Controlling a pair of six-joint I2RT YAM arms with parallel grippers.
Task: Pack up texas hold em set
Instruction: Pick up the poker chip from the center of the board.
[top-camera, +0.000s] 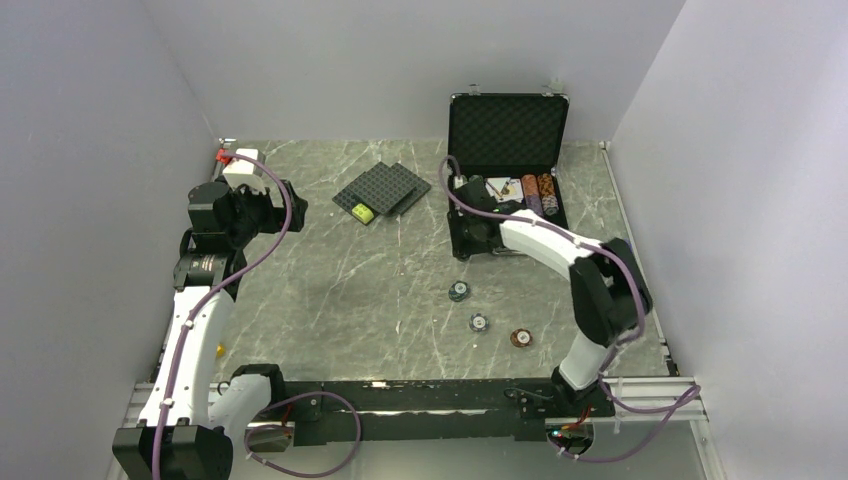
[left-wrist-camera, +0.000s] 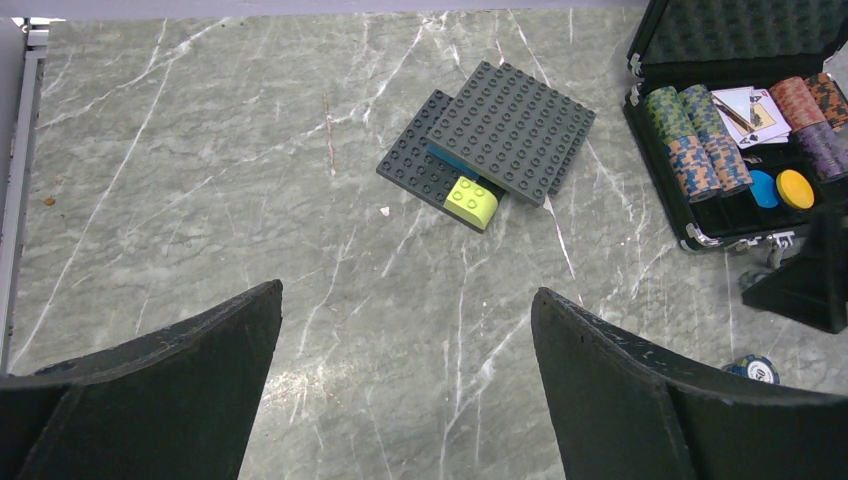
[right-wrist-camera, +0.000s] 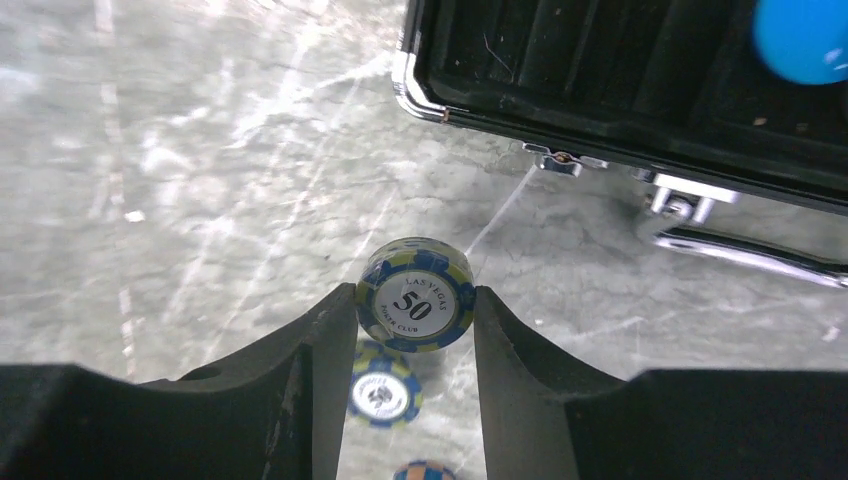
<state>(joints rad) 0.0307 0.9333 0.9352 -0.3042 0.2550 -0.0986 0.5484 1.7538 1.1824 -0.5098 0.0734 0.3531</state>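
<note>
Right wrist, fingers (right-wrist-camera: 505, 350) pinching chip (right-wrist-camera: 415, 295)

Table (top-camera: 340, 290) glossy stone; briefcase (top-camera: 508, 130) metal edging, matt foam lining; poker chip (right-wrist-camera: 415, 305) smooth; fingers (right-wrist-camera: 300, 400) matt black.

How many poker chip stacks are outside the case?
4. A blue-yellow stack is pinched in the right fingers beside the front of the case. Three lie on the table: teal stack, grey stack, brown stack. Others may hide under the right arm.
</note>
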